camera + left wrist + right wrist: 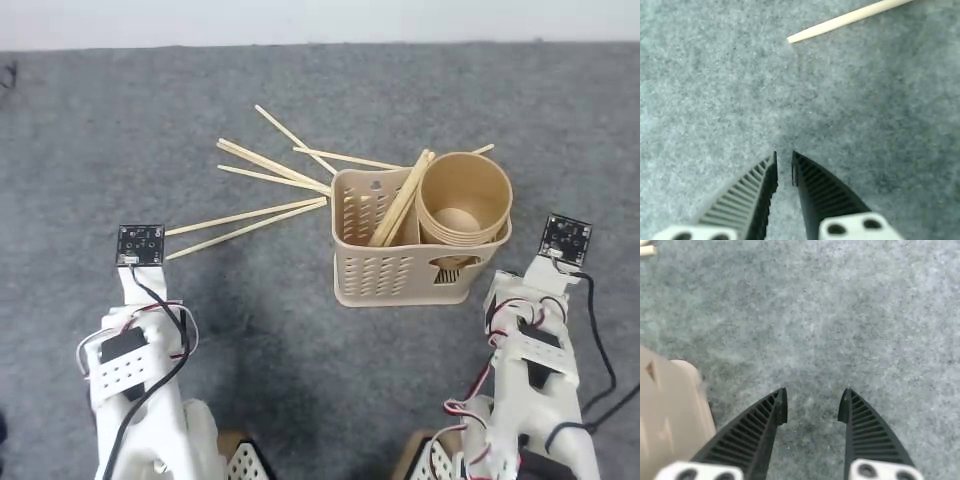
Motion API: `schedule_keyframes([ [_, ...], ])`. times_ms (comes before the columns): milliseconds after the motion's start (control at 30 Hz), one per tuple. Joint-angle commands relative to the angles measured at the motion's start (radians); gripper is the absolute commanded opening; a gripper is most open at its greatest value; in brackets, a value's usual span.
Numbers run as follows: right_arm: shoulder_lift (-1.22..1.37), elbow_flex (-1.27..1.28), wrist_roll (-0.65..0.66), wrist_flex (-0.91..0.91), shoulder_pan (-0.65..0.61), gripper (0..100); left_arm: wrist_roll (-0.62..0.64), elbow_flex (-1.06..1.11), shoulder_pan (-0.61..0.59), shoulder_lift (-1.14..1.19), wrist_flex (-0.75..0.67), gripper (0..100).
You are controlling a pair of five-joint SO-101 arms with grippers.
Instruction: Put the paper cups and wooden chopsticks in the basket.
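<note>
Left gripper is held low over the near-left part of the worktop, narrowed to a slit, with nothing held. Right gripper is held near the near-right part, moderately parted and empty, just beside the basket.

The basket stands mid-worktop. One nested stack of paper cups is seated in its compartment toward the right edge; several rims are seen, but the exact count cannot be told. About two or three leaning chopsticks are stood in the other compartment.

Two loose chopsticks lie side by side between the left arm and the basket, one tip being seen just ahead of the left gripper. Roughly five further chopsticks are scattered and crossed toward the far edge, some touching the basket.

The step in hand is judged to be a chopstick pickup. The left gripper should be opened wider, set squarely across one stick of the near pair, closed near its middle, and the stick tipped upright before release.
</note>
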Motion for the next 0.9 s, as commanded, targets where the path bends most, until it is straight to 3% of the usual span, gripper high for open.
schedule_keyframes([
  [0, -0.033, 0.0, 0.009, -0.016, -0.01, 17.8, 0.003, -0.008, 0.006, -0.017, -0.011, 5],
  [867, -0.105, 0.054, 0.008, -0.016, -0.012, 17.8, 0.003, -0.01, 0.006, -0.017, -0.012, 5],
])
